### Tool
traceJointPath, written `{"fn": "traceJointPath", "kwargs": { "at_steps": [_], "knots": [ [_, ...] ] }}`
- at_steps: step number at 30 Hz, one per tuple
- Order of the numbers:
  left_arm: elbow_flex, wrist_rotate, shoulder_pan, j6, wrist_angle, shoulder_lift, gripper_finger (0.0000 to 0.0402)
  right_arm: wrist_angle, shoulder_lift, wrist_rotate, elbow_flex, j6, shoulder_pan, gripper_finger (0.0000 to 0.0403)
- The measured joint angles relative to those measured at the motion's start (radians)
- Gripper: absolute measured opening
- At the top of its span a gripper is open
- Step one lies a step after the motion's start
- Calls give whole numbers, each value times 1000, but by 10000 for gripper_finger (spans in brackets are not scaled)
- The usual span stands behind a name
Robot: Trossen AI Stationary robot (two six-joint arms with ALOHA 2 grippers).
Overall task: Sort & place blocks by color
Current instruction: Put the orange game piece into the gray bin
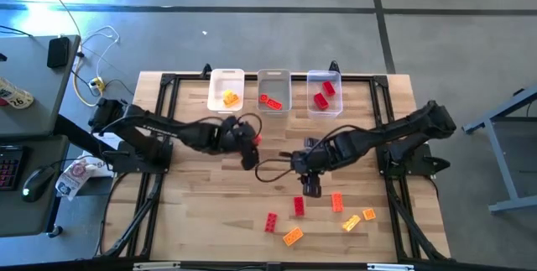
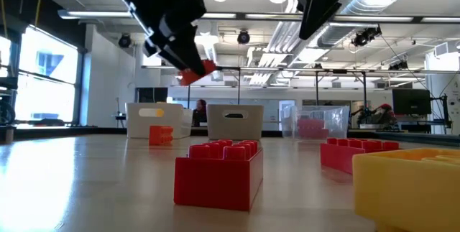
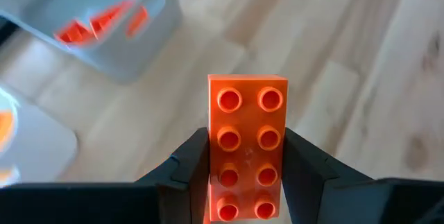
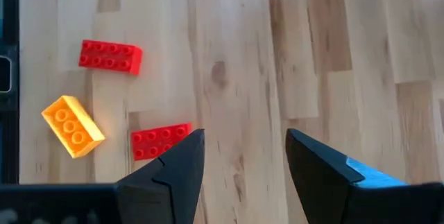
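Left pincer (image 3: pixel 246 182) clamped on an orange-red block (image 3: pixel 247 141), studs facing the wrist camera, held above the desk (image 1: pixel 201 195) just near of the grey middle bin (image 1: pixel 273 89). Right pincer (image 4: pixel 243 161) open, holding nothing, hovering over bare wood at desk centre, just far of the loose blocks. Loose on the near desk: two red blocks (image 1: pixel 298 206), one orange-red (image 1: pixel 336 201), three yellow-orange (image 1: pixel 293 237). White left bin (image 1: pixel 226 87) holds two yellow-orange blocks, grey bin two orange-red ones, clear right bin (image 1: pixel 324 91) two red ones.
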Motion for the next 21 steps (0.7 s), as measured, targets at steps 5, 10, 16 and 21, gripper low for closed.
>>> {"fn": "traceJointPath", "kwargs": {
  "at_steps": [5, 10, 16, 21],
  "knots": [
    [0, 1, 91, 116, 114, 0, 115, 4, 1, 2, 0, -3, 37, 188],
    [0, 8, 182, 207, 238, 0, 115, 14, 1, 31, 0, -3, 59, 188],
    [2, 143, 303, 261, 374, 12, 115, 58, 1, 60, 0, 0, 67, 188],
    [2, 269, 402, 261, 442, 53, 116, 110, 2, 60, 0, -9, 67, 188]
  ]
}}
